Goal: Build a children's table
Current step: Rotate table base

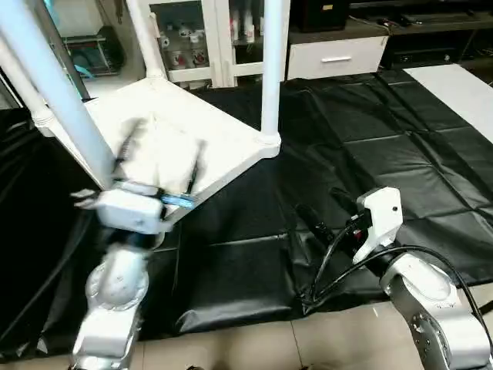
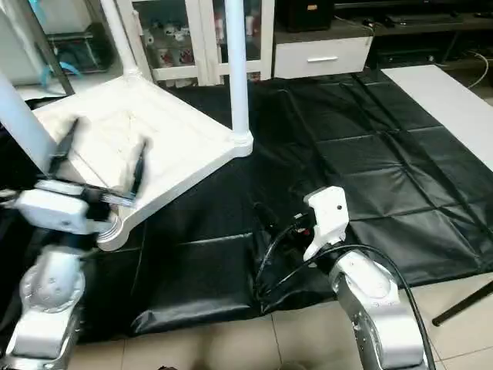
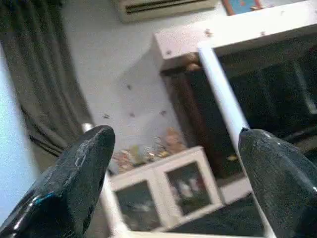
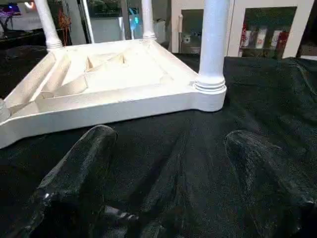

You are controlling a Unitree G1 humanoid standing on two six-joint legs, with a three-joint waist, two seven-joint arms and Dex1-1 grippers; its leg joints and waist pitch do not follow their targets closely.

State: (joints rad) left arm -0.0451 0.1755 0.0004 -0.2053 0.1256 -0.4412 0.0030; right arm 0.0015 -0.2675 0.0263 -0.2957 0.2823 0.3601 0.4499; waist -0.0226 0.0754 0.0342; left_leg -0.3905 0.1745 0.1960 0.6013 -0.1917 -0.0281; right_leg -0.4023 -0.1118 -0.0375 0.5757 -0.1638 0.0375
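1. Right end effector [image 2: 266,220] hovers low over the black-covered counter [image 2: 370,154], fingers spread, grasping nothing.
2. Left end effector [image 2: 100,166] is raised over the tabletop [image 2: 181,135], fingers wide apart, empty.
3. Upside down on the counter lies the white tabletop, legs [image 2: 237,69] standing upright in its corner sockets.

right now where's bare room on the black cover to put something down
Free: the black cover right of the upturned tabletop, out to the white board. Crowded: the near left, where the left gripper hangs over the tabletop, and around the right gripper.
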